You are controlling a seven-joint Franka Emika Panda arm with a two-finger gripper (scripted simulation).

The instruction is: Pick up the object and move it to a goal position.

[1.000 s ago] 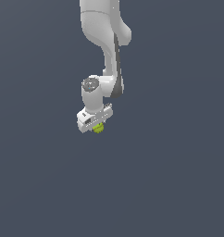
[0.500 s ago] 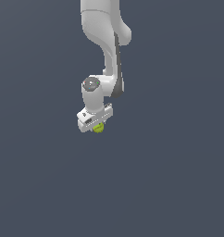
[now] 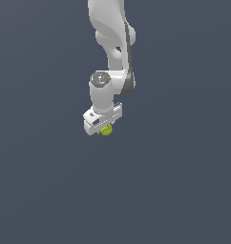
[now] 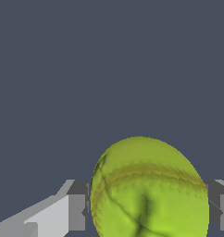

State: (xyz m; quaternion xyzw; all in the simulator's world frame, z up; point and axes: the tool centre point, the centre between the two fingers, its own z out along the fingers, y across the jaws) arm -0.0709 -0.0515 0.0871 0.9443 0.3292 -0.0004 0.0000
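Item 1. A flat, featureless slate-grey ground point(image 3: 184, 190) is shown across both views; no goal marker, table edge or other fixture is seen on it.

Item 2. A white, jointed Franka arm point(image 3: 110, 43) with dark seams is seen descending from the top of the exterior view to a rounded wrist housing point(image 3: 102, 86), directly above the ball.

Item 3. A white, block-shaped two-finger gripper point(image 3: 104, 127) is carried below that wrist housing. In the wrist view a dark grey finger pad point(image 4: 81, 206) is pressed to one side of the ball and a second pad is seen at the ball's opposite side, so the gripper point(image 4: 148, 208) is judged to be clamped on the ball.

Item 4. A small yellow-green ball point(image 3: 106, 130) with faint seam lines, narrower than the gripper, is held between the pads just under the gripper body. In the wrist view the ball point(image 4: 148, 190) is seen close up, with seams curving over its surface.

Status. The grasp is judged complete. Whether the ball is clear of the ground cannot be told, since no shadow or contact line is visible. Carriage to the goal position is judged outstanding; the goal is not shown, so the remaining travel cannot be assessed.
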